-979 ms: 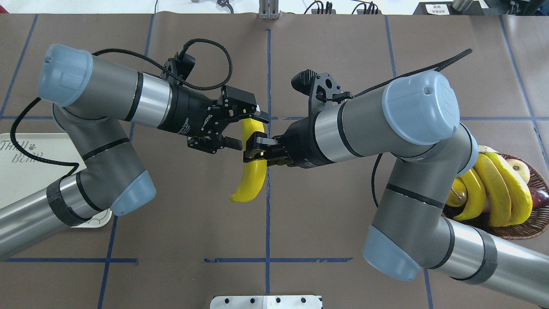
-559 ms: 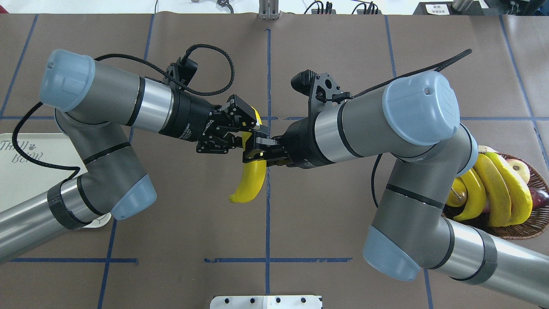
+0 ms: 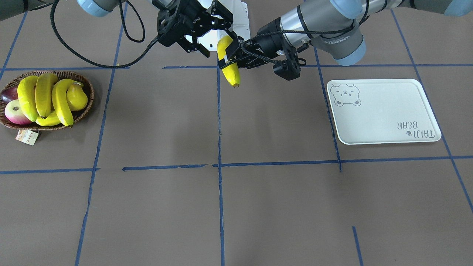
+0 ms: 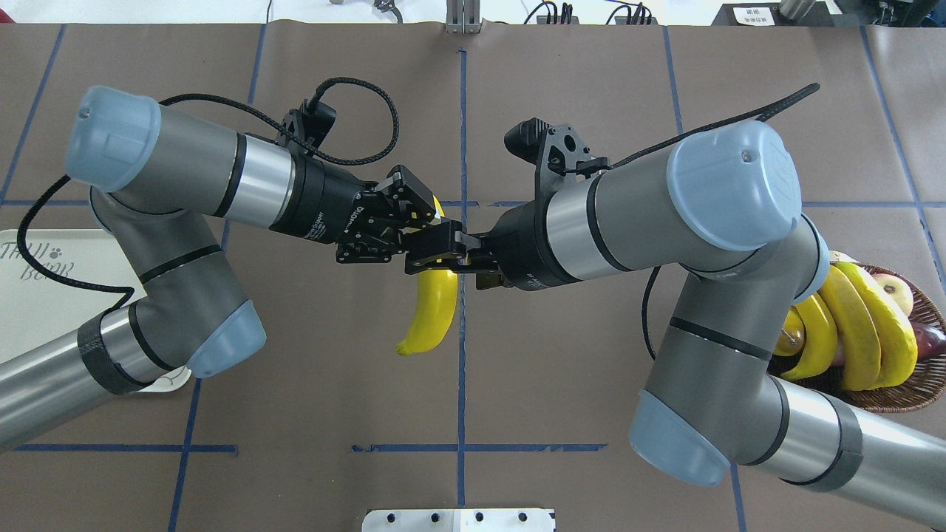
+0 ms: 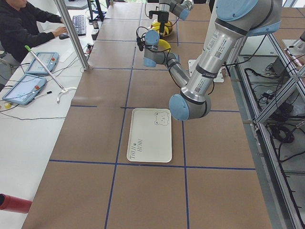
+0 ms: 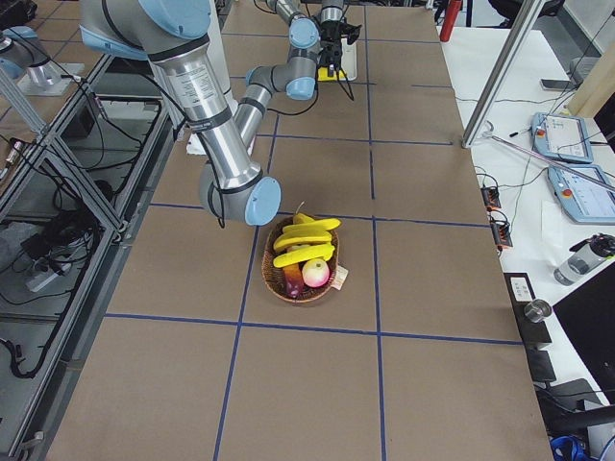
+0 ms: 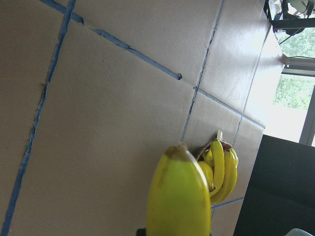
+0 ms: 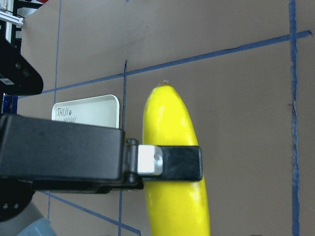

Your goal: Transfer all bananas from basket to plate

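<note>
One yellow banana point(image 4: 432, 303) hangs in the air over the table's middle; it also shows in the front view point(image 3: 231, 72) and both wrist views point(image 7: 179, 196) point(image 8: 172, 118). My left gripper point(image 4: 427, 225) point(image 3: 230, 55) is shut on its upper part. My right gripper point(image 4: 436, 257) point(image 3: 216, 35) has its fingers spread around the same banana and looks open. Four more bananas point(image 3: 40, 96) point(image 4: 857, 332) lie in the wicker basket point(image 3: 48, 128) point(image 4: 916, 384) at the robot's right. The white bear plate point(image 3: 384, 111) point(image 4: 44, 310) lies bare at the robot's left.
The basket also holds a pink-yellow apple point(image 3: 14, 112), a yellow pear point(image 3: 77, 98) and a dark red fruit point(image 3: 7, 96); a paper tag point(image 3: 26, 136) hangs off its rim. An operator point(image 5: 24, 24) sits at a side desk with tablets.
My left gripper closed on the banana's upper part. After that my right gripper's fingers spread apart. The banana has barely moved.
</note>
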`<state>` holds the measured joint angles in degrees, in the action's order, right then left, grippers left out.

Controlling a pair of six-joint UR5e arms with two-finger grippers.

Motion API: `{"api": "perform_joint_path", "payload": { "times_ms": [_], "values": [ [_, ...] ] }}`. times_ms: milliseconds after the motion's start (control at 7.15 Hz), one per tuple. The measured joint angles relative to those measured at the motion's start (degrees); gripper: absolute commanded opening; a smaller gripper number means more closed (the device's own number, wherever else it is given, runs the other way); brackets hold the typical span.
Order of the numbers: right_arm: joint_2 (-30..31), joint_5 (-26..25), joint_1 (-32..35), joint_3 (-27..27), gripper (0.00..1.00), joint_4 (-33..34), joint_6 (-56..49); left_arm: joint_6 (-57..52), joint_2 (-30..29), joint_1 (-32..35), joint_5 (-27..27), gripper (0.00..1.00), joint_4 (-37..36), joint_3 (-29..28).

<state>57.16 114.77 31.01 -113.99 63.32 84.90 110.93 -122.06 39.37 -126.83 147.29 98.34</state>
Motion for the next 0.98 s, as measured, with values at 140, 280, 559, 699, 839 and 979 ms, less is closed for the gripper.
{"api": "perform_joint_path", "payload": {
  "times_ms": [140,280,559,699,839,979],
  "values": [
    [0.23,0.01,0.18,-0.67,1.00,0.17,0.08,-0.21,0.14,1.12,-0.04,0.00,-3.04,0.01],
    [0.52,0.01,0.70,-1.50,1.00,0.41,0.11,-1.48,1.62,3.02,0.16,0.00,-7.46,0.52],
    [2.02,-0.16,2.43,-3.11,0.99,0.65,0.25,-9.53,9.54,9.05,-0.07,0.00,-11.58,2.22],
    [3.88,-0.97,3.39,-4.09,0.99,0.69,0.70,-16.16,15.35,12.14,-0.37,0.00,-12.31,2.49],
    [6.39,-1.89,4.46,-5.14,1.00,0.68,1.13,-23.14,21.78,14.94,-0.53,0.00,-12.92,2.60],
    [8.23,-2.27,5.45,-5.66,1.00,0.77,1.31,-30.27,28.22,17.55,-0.58,0.00,-13.20,2.65]
  ]
}}
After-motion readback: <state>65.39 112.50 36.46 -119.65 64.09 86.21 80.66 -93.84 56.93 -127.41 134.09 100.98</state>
